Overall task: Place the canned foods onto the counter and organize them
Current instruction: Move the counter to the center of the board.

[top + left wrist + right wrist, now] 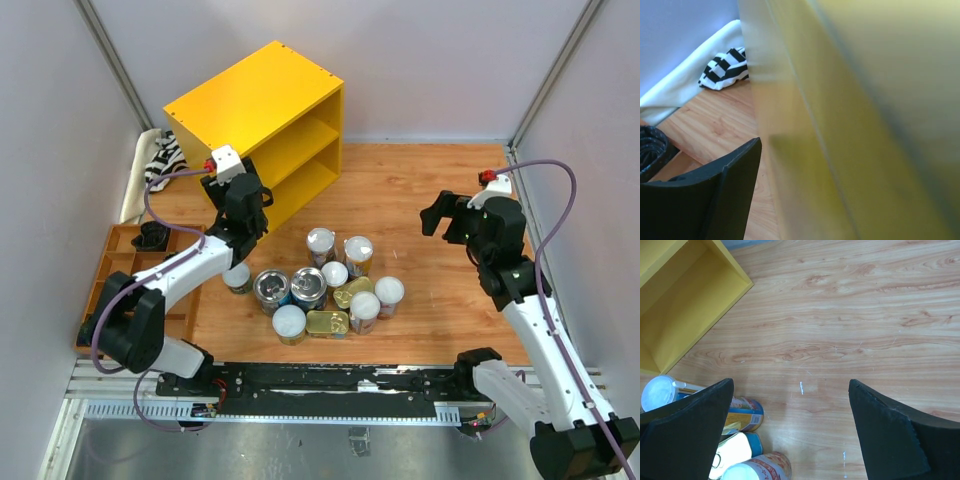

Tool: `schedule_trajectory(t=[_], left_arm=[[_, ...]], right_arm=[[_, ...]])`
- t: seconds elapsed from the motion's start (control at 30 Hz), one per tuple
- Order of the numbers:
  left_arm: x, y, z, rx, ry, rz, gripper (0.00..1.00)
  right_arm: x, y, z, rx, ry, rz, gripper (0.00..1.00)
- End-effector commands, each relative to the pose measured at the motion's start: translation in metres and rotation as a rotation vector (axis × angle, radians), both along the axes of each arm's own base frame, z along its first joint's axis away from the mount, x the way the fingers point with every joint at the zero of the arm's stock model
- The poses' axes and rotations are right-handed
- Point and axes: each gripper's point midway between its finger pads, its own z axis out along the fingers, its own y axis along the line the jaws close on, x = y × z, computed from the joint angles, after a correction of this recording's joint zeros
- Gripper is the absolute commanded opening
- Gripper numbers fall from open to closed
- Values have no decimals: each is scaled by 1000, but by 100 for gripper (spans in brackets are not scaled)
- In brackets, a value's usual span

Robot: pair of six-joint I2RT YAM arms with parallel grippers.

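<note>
The right gripper (791, 385) hangs wide open and empty over bare wood, well to the right of the counter (250, 100). The left gripper (235, 190) sits close against the counter's near left corner. Only one finger (715, 200) shows in its wrist view, so its opening cannot be told. The canned foods (325, 285) stand bunched just in front of the counter's open shelves, none on it yet. A good pick would likely take an outer tube on the side away from the counter, jaws straddling the body below the lid, lifted straight up before swinging shelfward. The wooden table (430, 180) looks smooth and level. A striped cloth (165, 155) lies left of the counter, with a wooden tray (120, 270) nearer. Grey walls close in.
</note>
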Motion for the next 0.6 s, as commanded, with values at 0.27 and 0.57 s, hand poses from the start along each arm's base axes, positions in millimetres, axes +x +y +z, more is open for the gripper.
schedule_trajectory(t=[0.27, 0.57], left_arm=[[42, -26, -1, -30, -36, -63, 36], [58, -61, 9, 37, -12, -276, 6]], right_arm=[[12, -9, -4, -46, 17, -56, 98], [21, -6, -8, -33, 21, -58, 98]])
